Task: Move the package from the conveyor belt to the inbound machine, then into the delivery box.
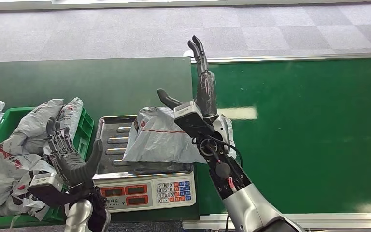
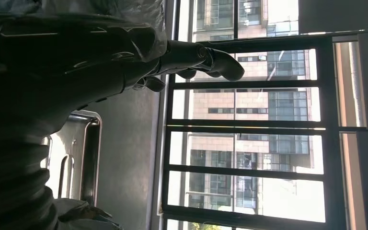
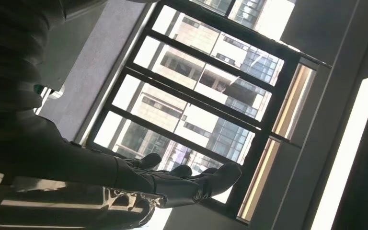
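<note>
One grey plastic package [image 1: 159, 137], crinkled and soft-sided with a red line across it, lying on the ribbed metal tray of the inbound machine [image 1: 125, 166], a weighing scale with three red displays and a coloured keypad. Two hands showing, both holding nothing. Right hand [image 1: 200, 84] rising just above and behind the package's far edge, dark fingers pointing up and apart, thumb jutting out toward the package side, not touching the bag as far as can be told. Left hand [image 1: 70, 152] hovering beside the scale's tray, fingers spread and upright, thumb angled toward the tray, package lying just past it on the thumb side. One green plastic delivery box [image 1: 84, 128] sitting behind and beside the left hand, several more grey and white bags [image 1: 38, 121] piled inside, count unclear. One flat green conveyor belt [image 1: 314, 135] stretching away beyond the right hand, edged with a pale metal rail. Grey carpet tiles [image 1: 125, 31] lying further off.
</note>
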